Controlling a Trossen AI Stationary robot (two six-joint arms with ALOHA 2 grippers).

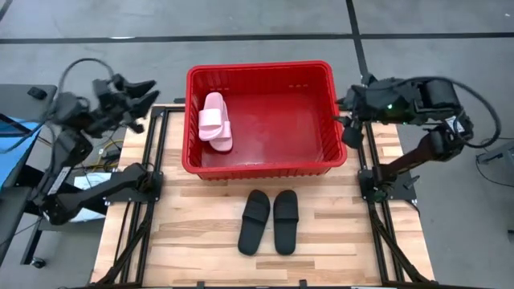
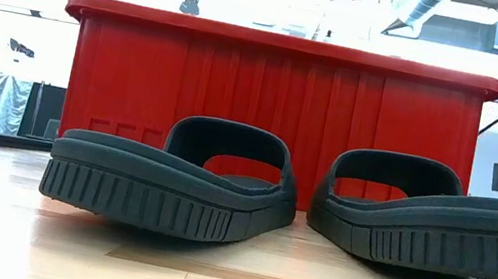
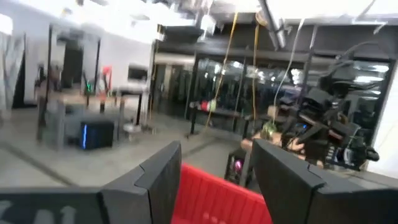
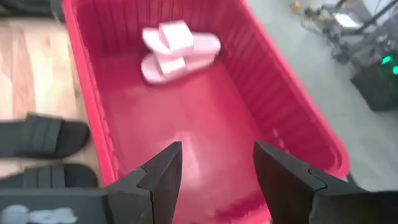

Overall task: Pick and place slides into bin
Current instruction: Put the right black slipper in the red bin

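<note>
- The large rectangular red plastic bin with slatted walls [image 1: 259,74] sits at the far middle of the pale wooden counter [image 1: 193,233].
- Two pale pink slide sandals [image 1: 215,120] lie stacked against its left wall, already inside.
- Two black rubber slide sandals [image 1: 270,221] lie side by side, just about touching, on the counter just in front of the bin, straps upward.
- The right end effector [image 4: 214,165] hovers at the bin's right rim, fingers partly open and holding nothing.
- The left end effector [image 3: 214,168] is raised off the counter's left edge, likewise partly open and empty, aimed out at the room.
- Risk: because the black pair lies so close together, a finger coming down between them could nudge the neighbour or grip both straps.
- Risk: a low carry could catch the sandal on the bin's thick front rim and drop it outside.
</note>
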